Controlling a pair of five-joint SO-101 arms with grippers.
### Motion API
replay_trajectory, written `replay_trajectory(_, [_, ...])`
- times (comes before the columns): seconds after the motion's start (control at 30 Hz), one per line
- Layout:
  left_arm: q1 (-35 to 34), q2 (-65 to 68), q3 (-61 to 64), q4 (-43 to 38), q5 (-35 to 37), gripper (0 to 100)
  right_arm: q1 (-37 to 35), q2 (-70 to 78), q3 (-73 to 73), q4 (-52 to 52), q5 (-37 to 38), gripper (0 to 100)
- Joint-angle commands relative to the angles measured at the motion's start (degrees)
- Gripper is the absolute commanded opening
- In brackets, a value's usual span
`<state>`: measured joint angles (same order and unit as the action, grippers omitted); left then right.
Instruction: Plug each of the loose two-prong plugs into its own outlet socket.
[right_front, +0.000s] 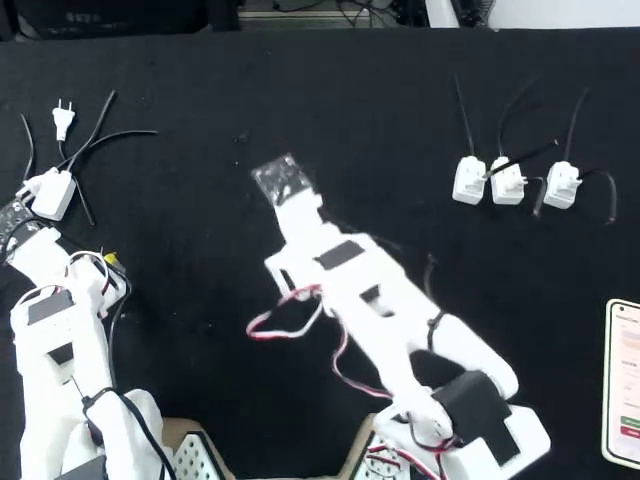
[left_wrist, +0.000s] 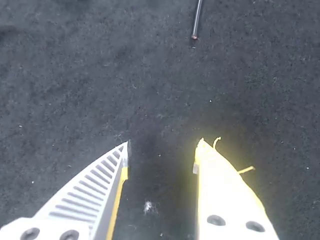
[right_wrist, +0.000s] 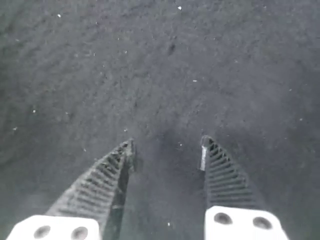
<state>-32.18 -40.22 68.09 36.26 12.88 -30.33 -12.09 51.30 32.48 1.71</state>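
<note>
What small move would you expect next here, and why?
Probably shift the left end effector onto the loose white plug beside it: its jaws stand open over bare table, holding nothing, and the sockets wait on the far side.

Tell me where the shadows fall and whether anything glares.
High view: the white outlet sockets shine bright against the black cloth. Left wrist view: a dark shadow lies on the cloth between the tips of the open left claw. Right wrist view: a fainter shadow beneath the right claw.
</note>
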Motion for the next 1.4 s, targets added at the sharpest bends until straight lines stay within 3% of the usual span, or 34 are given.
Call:
replay_trajectory(0.0, [0.57, -1.05, -0.66, -1.14, 0.35, 22, -1.14, -4.79, 2.33, -5.36, 0.09, 18.8])
replay_trajectory(0.17, [1.45, -0.79, -0.48, -1.14, -2.29, 22, -1.14, -11.47, 6.73, -6.24, 0.09, 18.8])
replay_trajectory(0.5, [3.12, -0.79, -5.58, 0.70, -8.26, 22, -0.88, -17.80, 17.45, -20.48, 0.53, 18.8])
replay_trajectory(0.73, [-1.63, 1.41, -28.26, 16.70, -18.20, 22, -0.88, -17.80, 17.54, -20.66, 0.53, 18.8])
replay_trajectory(0.97, [-2.07, 20.66, -50.51, 29.54, -24.53, 22, -0.88, -17.80, 17.63, -20.66, 0.53, 18.8])
replay_trajectory(1.2, [-2.42, 39.82, -67.38, 30.68, -34.02, 22, -0.88, -17.80, 17.63, -20.66, 0.53, 18.8])
replay_trajectory(1.37, [-3.21, 50.20, -76.88, 31.21, -35.43, 22, -0.88, -17.80, 17.63, -20.75, 0.53, 18.8])
